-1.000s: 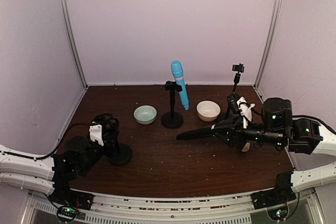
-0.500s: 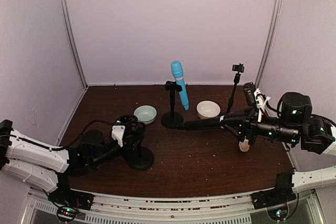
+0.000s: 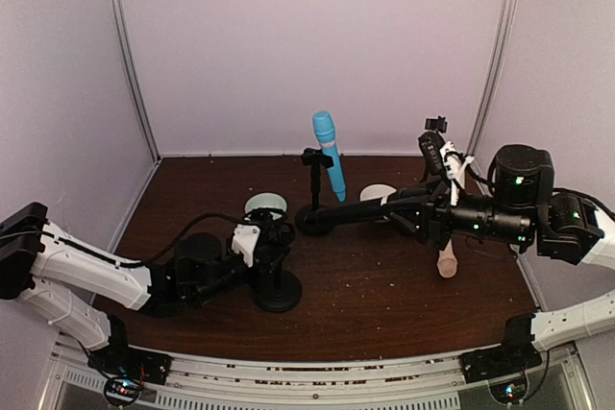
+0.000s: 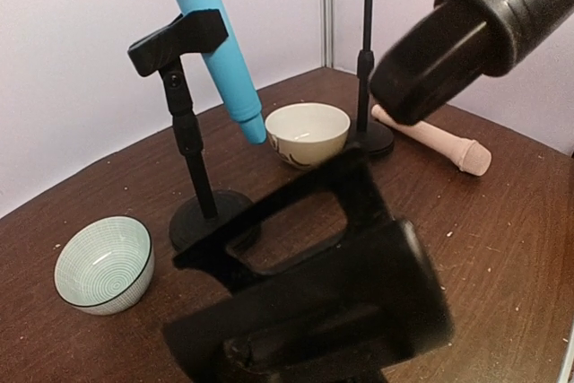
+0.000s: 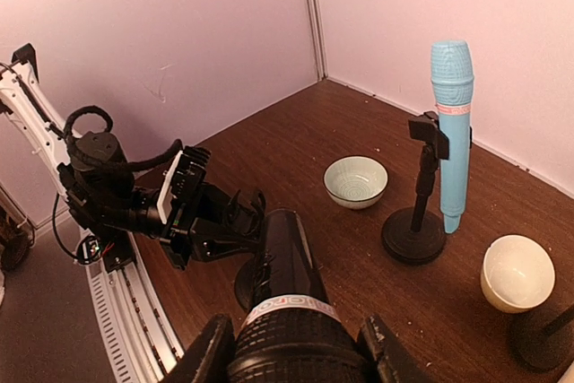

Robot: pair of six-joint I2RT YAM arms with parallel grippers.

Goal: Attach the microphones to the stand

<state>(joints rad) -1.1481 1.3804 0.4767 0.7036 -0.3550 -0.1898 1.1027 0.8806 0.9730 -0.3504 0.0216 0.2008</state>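
Right gripper [image 3: 415,218], seen from above, is clamped near one end of a black stick microphone [image 3: 360,215], which juts level ahead of it. The free end hangs close to the black round-based stand [image 3: 314,189] that carries the light blue stick microphone [image 3: 328,153]. Left gripper [image 3: 258,249] is closed narrow on the upper part of a second black stand [image 3: 279,292], whose foot sits on the dark wooden tabletop [image 3: 384,314] just below it. A cream-beige stick microphone [image 3: 447,262] lies flat beneath the right gripper's arm. A careless sideways sweep could knock the loaded stand and tip the blue one out. A drop of the arm could roll the cream one away.

From the left wrist, the empty clip [image 4: 314,284] fills the foreground, too blurred to say how its mouth faces. The black free end looms above and to its right, not yet in it. If the two meet off-line, the push would probably twist the stand in the left gripper or tilt its foot.

From the right wrist, the fingers [image 5: 208,352] flank the near end, far from the free one. That long overhang is the risk: pressing into a tight clip could lever the microphone round in the grip.
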